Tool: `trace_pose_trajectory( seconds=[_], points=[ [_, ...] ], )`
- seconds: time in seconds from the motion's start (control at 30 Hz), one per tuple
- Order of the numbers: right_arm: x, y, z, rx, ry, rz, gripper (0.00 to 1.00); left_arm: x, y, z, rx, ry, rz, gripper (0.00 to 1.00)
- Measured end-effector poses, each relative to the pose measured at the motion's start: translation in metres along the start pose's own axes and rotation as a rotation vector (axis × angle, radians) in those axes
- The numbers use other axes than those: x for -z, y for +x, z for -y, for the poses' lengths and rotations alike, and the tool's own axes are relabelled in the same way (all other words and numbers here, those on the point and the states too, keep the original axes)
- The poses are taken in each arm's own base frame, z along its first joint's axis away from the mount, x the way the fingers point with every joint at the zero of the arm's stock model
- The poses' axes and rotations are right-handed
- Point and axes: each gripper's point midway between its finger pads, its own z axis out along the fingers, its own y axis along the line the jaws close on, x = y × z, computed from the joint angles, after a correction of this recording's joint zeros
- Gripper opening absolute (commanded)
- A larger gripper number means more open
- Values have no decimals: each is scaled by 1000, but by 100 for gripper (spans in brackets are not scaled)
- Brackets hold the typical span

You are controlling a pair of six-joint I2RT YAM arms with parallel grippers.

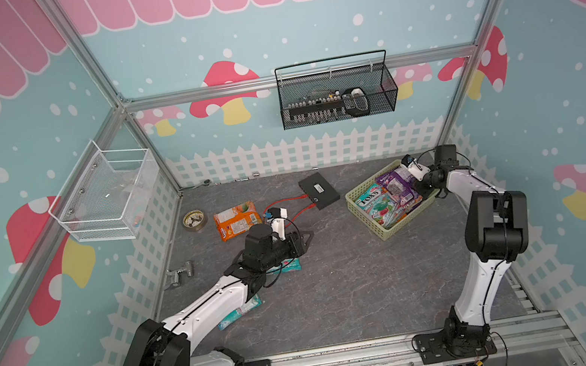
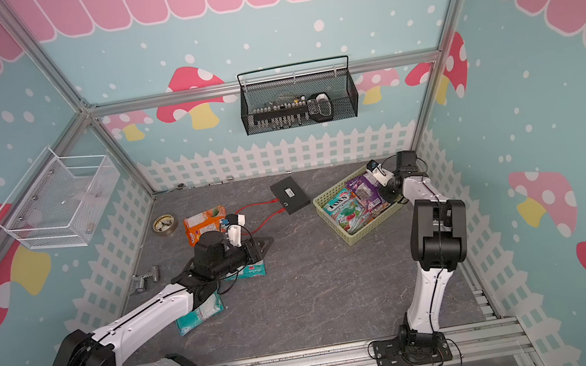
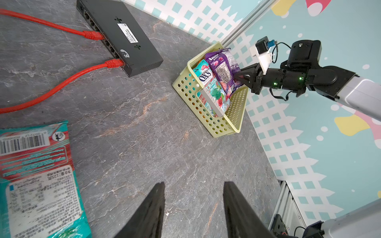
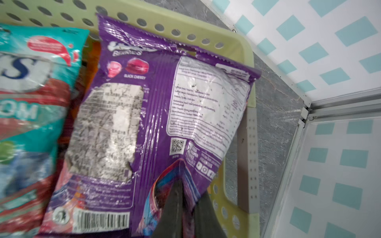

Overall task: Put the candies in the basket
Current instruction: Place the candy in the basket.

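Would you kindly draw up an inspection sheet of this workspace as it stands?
Surface: grey marbled tabletop, no spills seen.
Job's things: basket holds the purple bag and FOX'S teal bag, among others; orange bag, wrist-side teal bag and forearm-side teal bag lie outside.
Clutter: black box, tape roll, metal part.
Grippers: left gripper open over bare table; right gripper pinches the purple bag's edge at the basket.
Cables: two red cables plugged into the black box.
Surroundings: black wire basket and white wire basket on the walls.
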Motion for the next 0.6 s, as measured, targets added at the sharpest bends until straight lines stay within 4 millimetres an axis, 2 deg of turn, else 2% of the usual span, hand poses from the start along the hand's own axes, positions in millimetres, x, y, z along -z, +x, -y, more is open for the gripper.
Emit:
trace_pose_trajectory(
  seconds=[0.3, 0.43, 0.6],
  points=[
    [3, -3, 25, 14, 109, -22, 39, -1, -4, -2, 0, -17, 11, 51],
    [8, -5, 25, -23, 129, -15, 43, -1, -4, -9, 5, -56, 18, 51],
    [17, -11, 12, -112, 124, 5, 46, 1, -5, -25, 15, -144, 36, 51]
  ],
)
